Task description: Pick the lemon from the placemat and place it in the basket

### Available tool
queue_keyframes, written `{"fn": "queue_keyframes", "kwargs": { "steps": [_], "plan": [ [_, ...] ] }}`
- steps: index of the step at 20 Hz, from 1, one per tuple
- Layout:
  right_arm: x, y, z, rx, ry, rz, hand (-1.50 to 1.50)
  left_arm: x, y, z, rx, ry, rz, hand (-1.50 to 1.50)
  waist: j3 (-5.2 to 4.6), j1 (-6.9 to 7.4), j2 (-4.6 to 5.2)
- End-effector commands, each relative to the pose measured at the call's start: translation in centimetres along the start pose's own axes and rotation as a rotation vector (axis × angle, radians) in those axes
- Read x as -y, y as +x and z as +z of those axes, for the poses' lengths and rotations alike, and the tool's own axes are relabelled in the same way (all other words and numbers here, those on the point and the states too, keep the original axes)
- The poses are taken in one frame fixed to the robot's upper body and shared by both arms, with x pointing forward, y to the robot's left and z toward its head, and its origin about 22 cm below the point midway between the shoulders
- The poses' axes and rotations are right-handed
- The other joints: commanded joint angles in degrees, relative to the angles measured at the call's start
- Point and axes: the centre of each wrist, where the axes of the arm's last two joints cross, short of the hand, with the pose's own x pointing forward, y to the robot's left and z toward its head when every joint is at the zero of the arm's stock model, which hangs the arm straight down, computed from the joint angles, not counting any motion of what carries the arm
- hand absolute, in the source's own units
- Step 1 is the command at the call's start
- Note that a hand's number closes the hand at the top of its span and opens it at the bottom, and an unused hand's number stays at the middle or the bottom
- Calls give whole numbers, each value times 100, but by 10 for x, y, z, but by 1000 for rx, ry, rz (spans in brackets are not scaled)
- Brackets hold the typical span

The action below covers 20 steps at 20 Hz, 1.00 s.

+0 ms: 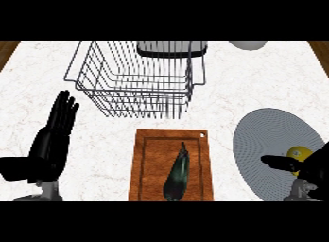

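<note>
**Right hand closing on lemon at near right; basket far across the surface**

Lemon [298, 154] on the grey round placemat [265, 137], at the near right of the marble surface [28, 94], toward the placemat's near-right part. Right hand [319, 166] directly at it: thumb reaching in from the left, fingers curving round from the right, lemon showing between them. Curled about the fruit, though contact itself not clearly visible; judged as a grasp forming or just made, lemon not lifted. Lemon too hidden to give a long axis.

Left hand [47, 142] at the near left, open, fingers straight and pointing far, resting; well apart from the lemon, so the right hand plainly the nearer one.

Wire basket [136, 80] far and left of the lemon, open top, near the middle of the surface's far half. Path from placemat to basket: up, then far-left. Between them, a wooden cutting board [171, 165] carrying a dark eggplant [177, 171], low and near, likely cleared by a modest lift. Basket's near-right rim the edge to clear. A white-and-black container [171, 48] just behind the basket and a pale round object [249, 44] at the far right edge, both outside the likely path.
</note>
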Motion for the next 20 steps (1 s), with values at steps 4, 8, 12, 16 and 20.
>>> {"fn": "queue_keyframes", "kwargs": {
  "steps": [4, 8, 12, 16, 20],
  "plan": [
    [-11, -9, -5, -131, 6, -37, -150, 5, 5, 12, -18, 2, -1, 0, 1, 2, -7],
    [-31, -1, 1, -128, 24, -30, -150, -1, -4, -1, -16, 5, -5, 0, 0, 1, 1],
    [-28, -8, -3, -143, 22, -59, -150, 2, -11, -8, -3, 10, -3, 0, -1, -18, 2],
    [-21, -15, -21, -144, 7, -46, -150, 13, 12, -18, 9, 14, -2, 0, 0, -22, -4],
    [-24, -21, -24, -126, 46, -49, 150, 7, 12, -9, -14, 12, -3, 0, 0, -16, -6]
  ]
}}
